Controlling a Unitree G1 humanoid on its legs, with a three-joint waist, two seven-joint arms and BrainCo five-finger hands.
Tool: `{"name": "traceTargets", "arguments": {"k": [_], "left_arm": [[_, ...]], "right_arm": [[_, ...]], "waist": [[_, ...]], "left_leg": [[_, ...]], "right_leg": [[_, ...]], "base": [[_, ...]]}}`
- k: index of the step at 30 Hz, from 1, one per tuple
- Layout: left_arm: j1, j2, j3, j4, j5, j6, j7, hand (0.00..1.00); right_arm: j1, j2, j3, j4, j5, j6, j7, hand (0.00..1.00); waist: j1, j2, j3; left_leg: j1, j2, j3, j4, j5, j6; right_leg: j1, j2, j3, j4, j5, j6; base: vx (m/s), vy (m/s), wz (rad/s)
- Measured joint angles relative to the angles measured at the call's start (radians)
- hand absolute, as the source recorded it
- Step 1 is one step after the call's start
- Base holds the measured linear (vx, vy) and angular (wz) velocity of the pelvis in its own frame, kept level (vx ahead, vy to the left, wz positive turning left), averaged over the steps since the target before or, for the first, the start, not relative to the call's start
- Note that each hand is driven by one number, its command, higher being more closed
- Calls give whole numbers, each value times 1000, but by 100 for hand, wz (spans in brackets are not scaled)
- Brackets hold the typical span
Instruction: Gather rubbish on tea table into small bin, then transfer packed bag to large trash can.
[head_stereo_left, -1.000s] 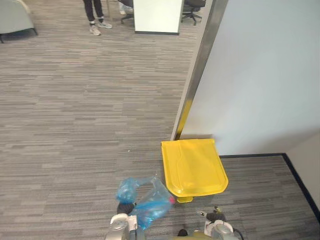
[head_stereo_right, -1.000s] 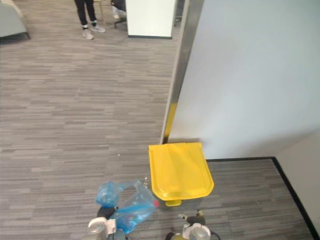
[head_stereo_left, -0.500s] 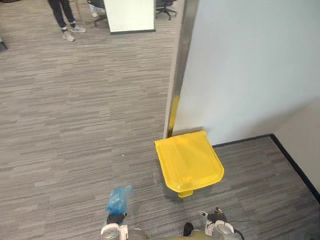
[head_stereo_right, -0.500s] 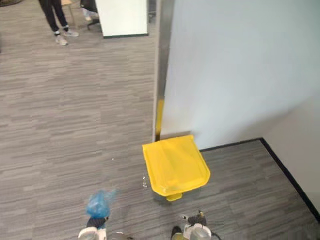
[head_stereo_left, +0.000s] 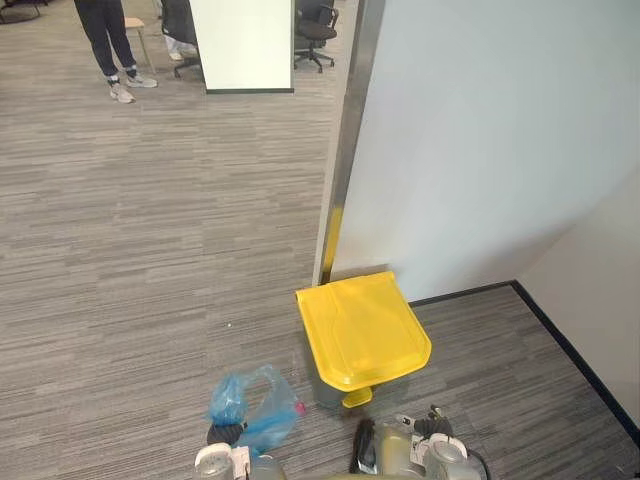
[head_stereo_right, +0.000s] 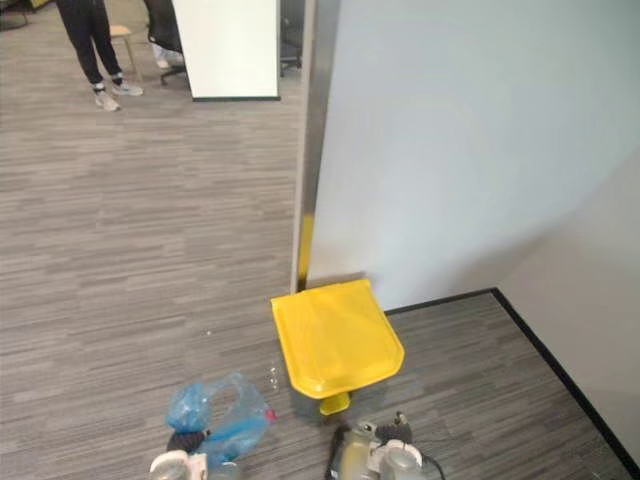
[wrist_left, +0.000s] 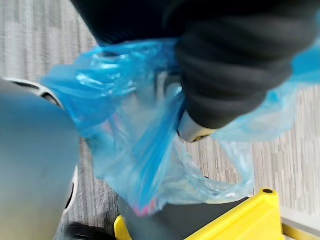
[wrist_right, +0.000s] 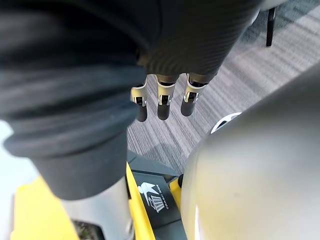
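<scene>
1. My left hand is closed on the gathered neck of the blue bag, with plastic bunched round my thumb. The bag hangs from it low over the carpet, and something pink shows through its side.
2. My right hand hangs with its fingers straight and loose, holding nothing, above the near side of the trash can.
3. The trash can stands just to the right of the bag, its yellow lid closed and its yellow pedal facing me. I cannot tell whether bag and can touch.
4. The carpet is grey with fine stripes.
5. Behind the can rises a pale wall with a metal edge post. A black skirting runs along the wall's foot.
6. Far across the room stand a white panel, an office chair and a person's legs.
</scene>
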Motion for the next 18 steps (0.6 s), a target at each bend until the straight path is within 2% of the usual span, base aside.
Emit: {"name": "traceTargets", "arguments": {"k": [1,3,4,6,8,11,14,18], "left_arm": [[-11,-6,-8,0,1,-1,6,100],[-39,-9,-9,0,2,0,9,100],[-41,-9,-8,-1,2,0,9,100],[-39,-8,-5,-7,3,0,9,100],[-45,-2,-4,-6,3,1,9,100],[-55,1,-4,-3,10,4,9,100],[-75,0,-5,-3,11,4,9,100],[-101,-9,-6,-16,11,3,9,100]], "right_arm": [[-21,-8,-1,-4,-1,2,-2,0],[-35,-16,-6,-3,-4,4,-3,0],[-35,-16,-8,-2,-5,6,-3,0],[-27,-13,-21,-2,-7,7,-2,0],[-27,-12,-41,-5,-6,7,-1,0],[-25,-10,-42,-15,-5,6,2,0],[-18,-8,-43,-43,-4,6,2,0],[-28,-19,-39,-80,2,-2,0,0]], "waist": [[-1,19,27],[-3,19,54],[-1,18,55],[7,12,54],[14,6,58],[14,13,56],[15,11,59],[15,46,80]], "left_leg": [[-2,7,-7,-3,-4,-3],[-3,13,-30,-4,-23,-15],[-3,19,-40,-2,-28,-17],[-3,47,-80,5,-44,-32],[-11,57,-132,25,-61,-29],[-68,87,-221,98,-111,-59],[-117,99,-270,106,-116,-62],[-169,120,-333,107,-99,-78]], "right_leg": [[-4,8,-3,7,4,-3],[-13,16,-10,35,30,-36],[-14,19,-15,46,32,-39],[-23,34,-32,112,-9,-65],[-47,33,-37,183,-59,-73],[-103,30,-68,301,-137,-63],[-138,27,-102,339,-169,-52],[-158,26,-148,364,-199,-45]], "base": [[172,-71,-2],[127,-104,17],[146,-122,25],[141,-96,22],[149,-115,14],[143,-101,21],[139,-100,26],[127,-95,28]]}}
